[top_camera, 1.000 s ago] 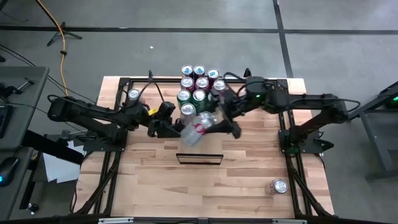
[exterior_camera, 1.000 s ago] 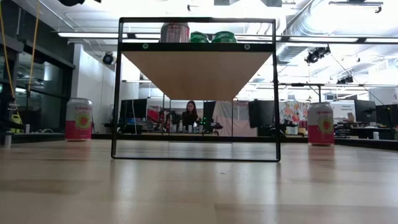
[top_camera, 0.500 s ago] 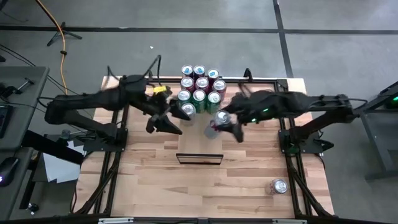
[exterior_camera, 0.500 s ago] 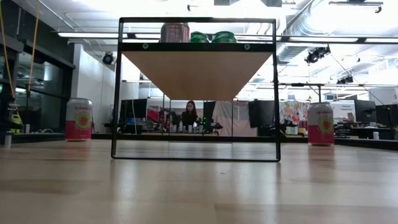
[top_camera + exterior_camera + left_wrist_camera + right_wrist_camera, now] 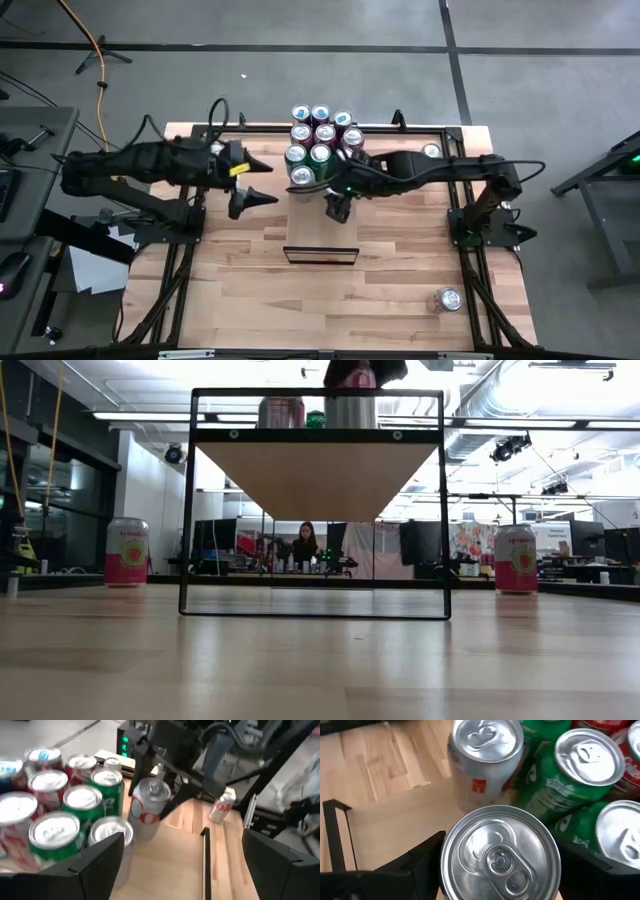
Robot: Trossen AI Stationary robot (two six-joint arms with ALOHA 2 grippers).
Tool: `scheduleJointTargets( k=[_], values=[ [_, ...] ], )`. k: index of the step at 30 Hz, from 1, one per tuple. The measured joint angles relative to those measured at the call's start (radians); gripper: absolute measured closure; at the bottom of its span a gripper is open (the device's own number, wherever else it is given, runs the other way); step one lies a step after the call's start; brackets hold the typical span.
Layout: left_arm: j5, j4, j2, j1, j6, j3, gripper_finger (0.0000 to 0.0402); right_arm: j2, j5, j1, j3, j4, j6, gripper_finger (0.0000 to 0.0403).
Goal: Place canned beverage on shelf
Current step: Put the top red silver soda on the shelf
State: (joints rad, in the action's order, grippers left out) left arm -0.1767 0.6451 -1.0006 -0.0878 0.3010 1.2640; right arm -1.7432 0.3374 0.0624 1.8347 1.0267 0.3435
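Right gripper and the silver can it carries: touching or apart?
Touching. The right wrist view shows the right gripper with a dark finger pressed against each side of the silver can.

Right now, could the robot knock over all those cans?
Maybe. The right gripper holds a silver can over the shelf, very close to the green cans and another silver can. If it comes down crooked, it might bump them and tip some over. Also, the can in its grip could slip and topple when let go. The left gripper waits open beside the pack, so it probably won't hit anything.
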Motion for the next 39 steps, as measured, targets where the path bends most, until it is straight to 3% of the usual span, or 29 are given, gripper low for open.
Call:
scheduleJointTargets(
  k=[6, 11, 39],
  values=[
    [-0.106, -0.236, 0.15, -0.033, 0.023, -0.217, 0.0069, 0.001, 0.003, -0.025, -0.011, -0.012, 0.097, 0.0116],
    [-0.165, -0.236, 0.209, -0.033, 0.082, -0.285, 0.0069, 0.001, 0.007, -0.025, -0.011, -0.037, 0.118, 0.0116],
    [-0.163, -0.208, 0.14, -0.033, 0.108, -0.287, 0.0069, 0.001, 0.024, -0.015, -0.012, -0.037, 0.154, 0.0116]
  ],
)
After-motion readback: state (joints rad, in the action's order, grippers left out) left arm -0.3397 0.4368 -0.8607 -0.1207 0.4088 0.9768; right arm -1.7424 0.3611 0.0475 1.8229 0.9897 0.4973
